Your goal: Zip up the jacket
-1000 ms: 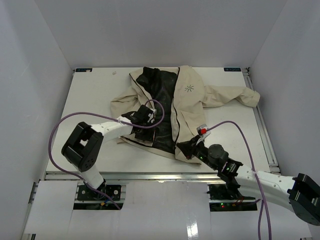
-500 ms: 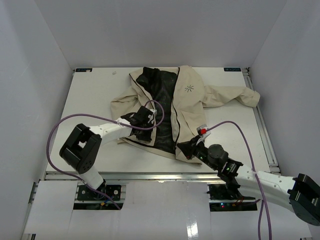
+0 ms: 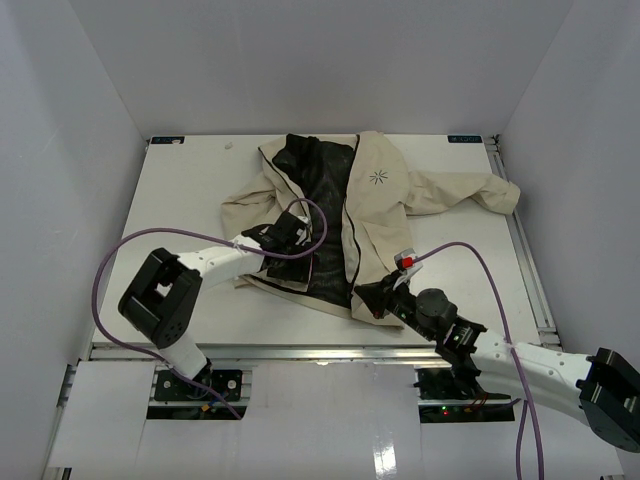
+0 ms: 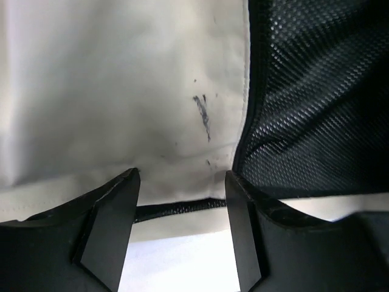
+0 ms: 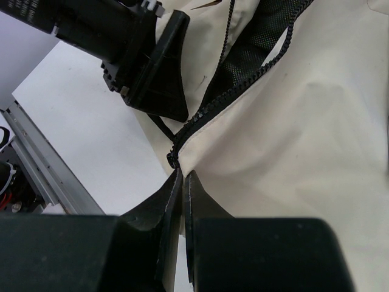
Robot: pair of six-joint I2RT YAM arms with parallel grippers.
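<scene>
1. Surface (image 3: pixel 190 190): white and flat, walled on three sides; carries item 2.
2. The jacket (image 3: pixel 380 200): cream-beige, lying spread at the middle and far part of the surface, front open. One sleeve (image 3: pixel 470 190) trails toward the right wall.
3. Lining (image 3: pixel 320 200): black mesh, exposed down the open front; in the left wrist view it (image 4: pixel 316 91) lies beside cream cloth that bears a few small dark marks.
4. Zipper (image 3: pixel 348 235): dark, undone, running along the inner edge of the panel with the logo; the teeth (image 5: pixel 243 79) are plain in the right wrist view, ending just above the right claw's tips.
5. Logo (image 3: pixel 378 178): small dark starburst on the chest.
6. Left claw (image 3: pixel 290 232): spread wide, gripping nothing, at the lower edge of the other panel; the wrist view (image 4: pixel 181 176) shows cream hem and bare surface between its fingers. Contact with the cloth cannot be told.
7. Right claw (image 3: pixel 372 297): pinched narrow on the jacket's near hem corner, at the foot of the zipper (image 5: pixel 183 173).
8. Cables (image 3: pixel 120 260): purple, one looping from each arm.
</scene>
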